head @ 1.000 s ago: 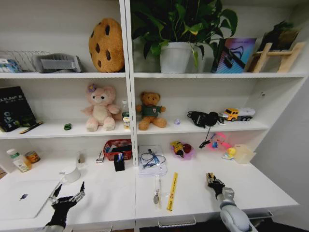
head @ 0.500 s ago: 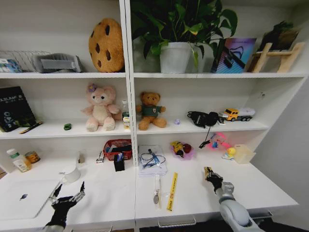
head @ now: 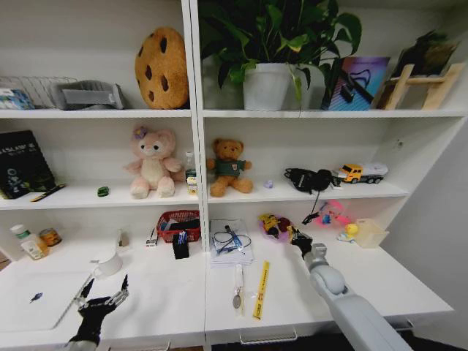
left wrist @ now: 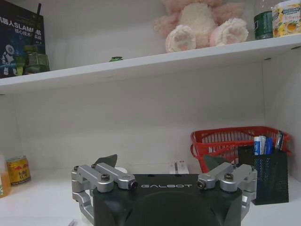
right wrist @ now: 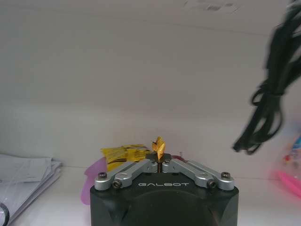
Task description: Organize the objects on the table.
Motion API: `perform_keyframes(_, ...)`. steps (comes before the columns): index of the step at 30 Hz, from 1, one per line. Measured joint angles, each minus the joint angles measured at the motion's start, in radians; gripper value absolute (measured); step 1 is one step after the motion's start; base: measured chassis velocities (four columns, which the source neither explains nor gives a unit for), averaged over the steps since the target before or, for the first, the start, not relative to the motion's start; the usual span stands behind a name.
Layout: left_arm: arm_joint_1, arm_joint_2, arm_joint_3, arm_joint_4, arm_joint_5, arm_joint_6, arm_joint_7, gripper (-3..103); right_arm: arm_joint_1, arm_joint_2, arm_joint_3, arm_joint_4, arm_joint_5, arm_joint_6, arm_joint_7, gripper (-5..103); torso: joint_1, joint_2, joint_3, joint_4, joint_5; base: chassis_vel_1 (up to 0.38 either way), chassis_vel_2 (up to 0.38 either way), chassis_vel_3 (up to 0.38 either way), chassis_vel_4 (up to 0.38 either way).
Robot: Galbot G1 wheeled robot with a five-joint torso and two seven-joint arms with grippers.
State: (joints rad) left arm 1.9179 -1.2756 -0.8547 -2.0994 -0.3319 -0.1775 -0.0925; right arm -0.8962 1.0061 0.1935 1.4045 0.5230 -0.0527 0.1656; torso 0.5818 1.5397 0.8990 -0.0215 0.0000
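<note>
- Your right gripper (head: 296, 238) was stretched far over the table (head: 395, 281), just beside the pink dish (head: 276, 232) of small things at the back.
- Its fingers were pressed together on a small yellow scrap (right wrist: 158, 145), which stood up between the tips.
- Your left gripper (head: 102, 298) hung still well above the table at the near left edge, with its fingers (left wrist: 104, 160) spread wide and nothing between them.
- The silver laptop (head: 33, 300) lay closed on the near left of the table, just left of that gripper.
- The pens (left wrist: 262, 145) stood in a black mesh holder (head: 180, 248) in front of the red basket (head: 178, 223), in the far middle.
- The tiny green toy car (head: 103, 191) sat on the shelf above the table, left of the pink plush toy (head: 151, 163).
- A white cup (head: 107, 264) stood near the laptop's far right corner.
</note>
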Motion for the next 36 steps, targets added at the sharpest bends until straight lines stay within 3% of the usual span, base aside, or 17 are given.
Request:
perform_keyframes(6,0.000,0.000,0.000,0.000,0.000,0.000,0.000,100,0.196,0.059,-0.098,-0.219,-0.009,0.060,-0.023,0,0.000,0.000,0.000,0.0002,-0.0001,0.000,0.000,0.000,0.000)
perform_keyframes(13,0.000,0.000,0.000,0.000,0.000,0.000,0.000,100,0.237,0.077,-0.111,-0.265,-0.014,0.065,-0.012,-2,0.000,0.000,0.000,-0.0002,-0.0001,0.000,0.000,0.000,0.000)
perform_keyframes(15,0.000,0.000,0.000,0.000,0.000,0.000,0.000,100,0.230,0.075,-0.104,-0.263,-0.021,0.067,-0.011,9,0.000,0.000,0.000,-0.0003,-0.0001,0.000,0.000,0.000,0.000)
perform_keyframes(17,0.000,0.000,0.000,0.000,0.000,0.000,0.000,100,0.224,0.072,-0.101,-0.263,-0.022,0.070,-0.010,9,0.000,0.000,0.000,-0.0004,-0.0001,0.000,0.000,0.000,0.000)
perform_keyframes(20,0.000,0.000,0.000,0.000,0.000,0.000,0.000,100,0.204,0.065,-0.090,-0.256,-0.027,0.082,-0.007,25,0.000,0.000,0.000,-0.0003,0.0000,0.000,0.000,0.000,0.000)
perform_keyframes(25,0.000,0.000,0.000,0.000,0.000,0.000,0.000,100,0.184,0.055,-0.074,-0.222,-0.027,0.082,-0.005,41,0.000,0.000,0.000,0.0000,-0.0001,0.000,0.000,0.000,0.000)
perform_keyframes(28,0.000,0.000,0.000,0.000,0.000,0.000,0.000,100,0.121,0.029,-0.045,-0.130,-0.026,0.071,-0.008,57,0.000,0.000,0.000,0.0004,-0.0002,0.000,0.000,0.000,0.000)
perform_keyframes(31,0.000,0.000,0.000,0.000,0.000,0.000,0.000,100,0.073,0.016,-0.025,-0.076,-0.025,0.065,-0.015,63,0.000,0.000,0.000,0.0002,-0.0001,0.000,0.000,0.000,0.000)
perform_keyframes(36,0.000,0.000,0.000,0.000,0.000,0.000,0.000,100,-0.106,-0.025,0.067,0.113,-0.027,0.063,-0.038,85,0.000,0.000,0.000,-0.0005,0.0000,0.000,0.000,0.000,0.000)
